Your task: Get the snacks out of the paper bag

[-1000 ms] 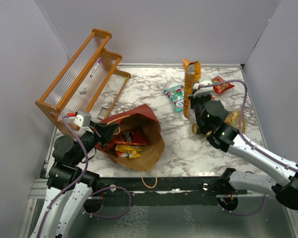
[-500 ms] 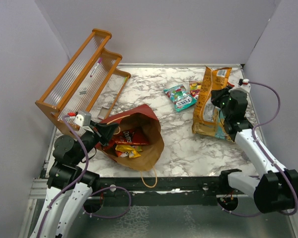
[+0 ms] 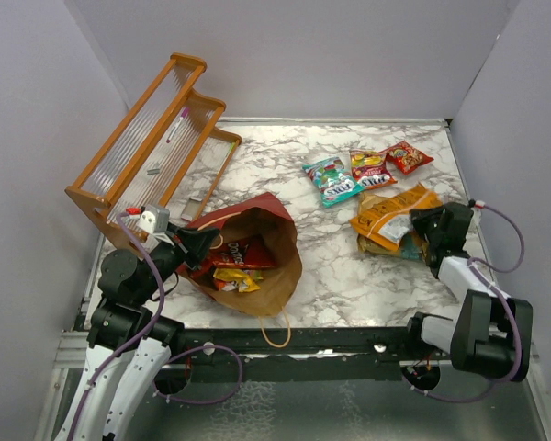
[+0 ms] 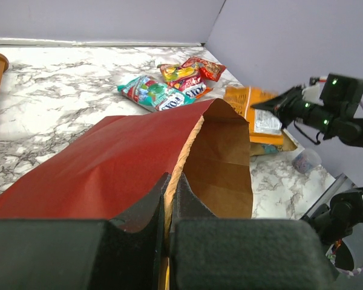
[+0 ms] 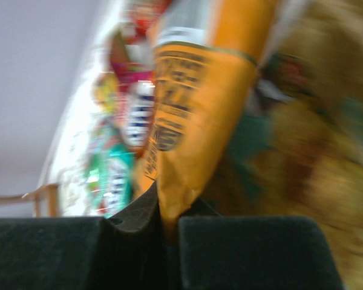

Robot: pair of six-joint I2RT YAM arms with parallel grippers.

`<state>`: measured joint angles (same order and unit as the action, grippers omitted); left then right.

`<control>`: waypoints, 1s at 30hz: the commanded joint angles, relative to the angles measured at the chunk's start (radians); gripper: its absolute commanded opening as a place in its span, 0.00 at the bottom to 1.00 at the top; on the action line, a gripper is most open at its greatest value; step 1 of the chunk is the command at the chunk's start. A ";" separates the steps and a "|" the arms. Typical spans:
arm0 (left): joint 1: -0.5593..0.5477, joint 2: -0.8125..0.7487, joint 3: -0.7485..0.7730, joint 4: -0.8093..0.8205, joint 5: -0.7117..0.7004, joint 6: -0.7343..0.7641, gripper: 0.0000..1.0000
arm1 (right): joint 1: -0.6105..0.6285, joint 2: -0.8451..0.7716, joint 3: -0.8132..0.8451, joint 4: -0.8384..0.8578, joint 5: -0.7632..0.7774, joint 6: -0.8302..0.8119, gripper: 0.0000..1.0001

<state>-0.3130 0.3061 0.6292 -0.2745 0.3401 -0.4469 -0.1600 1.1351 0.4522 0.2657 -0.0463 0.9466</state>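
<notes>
The paper bag (image 3: 274,241), red outside and brown inside, lies on its side at the near left with its mouth up. Red and yellow snacks (image 3: 236,260) show inside it. My left gripper (image 3: 205,242) is shut on the bag's rim; in the left wrist view the gripper (image 4: 171,181) pinches the edge of the paper bag (image 4: 97,163). On the right, my right gripper (image 3: 415,226) is shut on a corner of the orange chip bag (image 3: 388,213), which lies flat. The right wrist view is blurred, with the gripper (image 5: 169,208) pinching the orange chip bag (image 5: 199,90). Teal (image 3: 334,180), yellow-red (image 3: 369,167) and red (image 3: 410,156) packets lie beyond.
A wooden slatted rack (image 3: 156,138) leans at the back left beside the wall. A brownish packet (image 3: 402,246) lies partly under the chip bag. Grey walls close the table on three sides; the right arm's base sits at the near right edge.
My right arm swung the orange chip bag from upright over to the right and laid it down flat. The left arm and the paper bag have not moved.
</notes>
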 commanded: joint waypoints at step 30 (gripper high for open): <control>0.011 -0.020 0.001 0.000 0.009 0.013 0.00 | 0.224 -0.367 0.132 -0.207 -0.429 -0.522 0.96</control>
<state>-0.3130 0.2901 0.6292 -0.2749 0.3454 -0.4469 -0.1947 0.7685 0.5114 -0.0372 -0.2207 0.6395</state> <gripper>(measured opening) 0.013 0.965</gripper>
